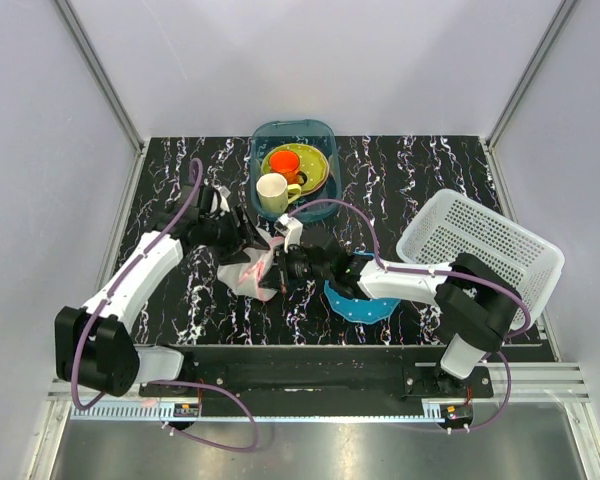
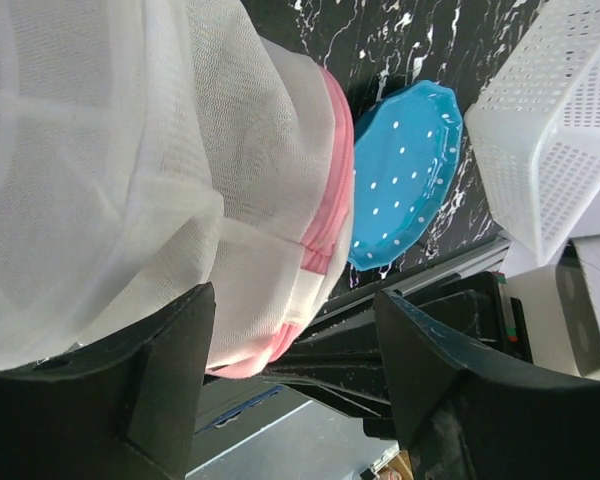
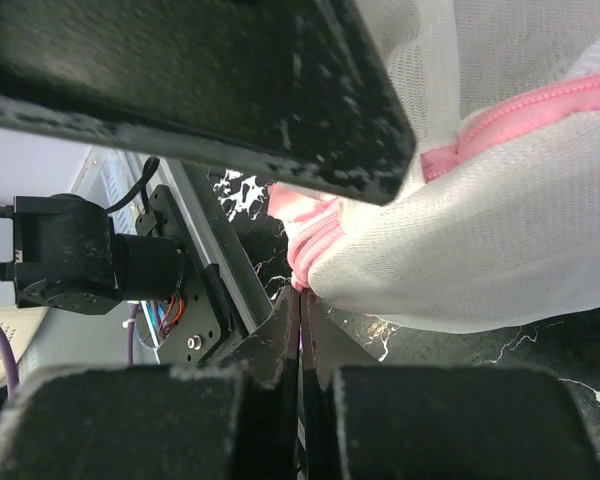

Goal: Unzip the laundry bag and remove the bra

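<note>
The laundry bag (image 2: pixel 130 180) fills the room ahead of the left fingers (image 2: pixel 170 380) and bulges between them from one side; only a narrow slot by the other finger is free. Past that finger lie the blue plate (image 2: pixel 405 180) and, farther out, the white basket (image 2: pixel 550 120). The right fingers (image 3: pixel 278 345) are pressed together at the bag's pink trim (image 3: pixel 305 250), mesh just beside them, bare surface (image 3: pixel 460 345) beneath, a black bar (image 3: pixel 180 80) close overhead.

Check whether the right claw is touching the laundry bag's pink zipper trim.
Touching. Right wrist view: the right claw, shut, pinches the laundry bag at its pink zipper trim.
</note>
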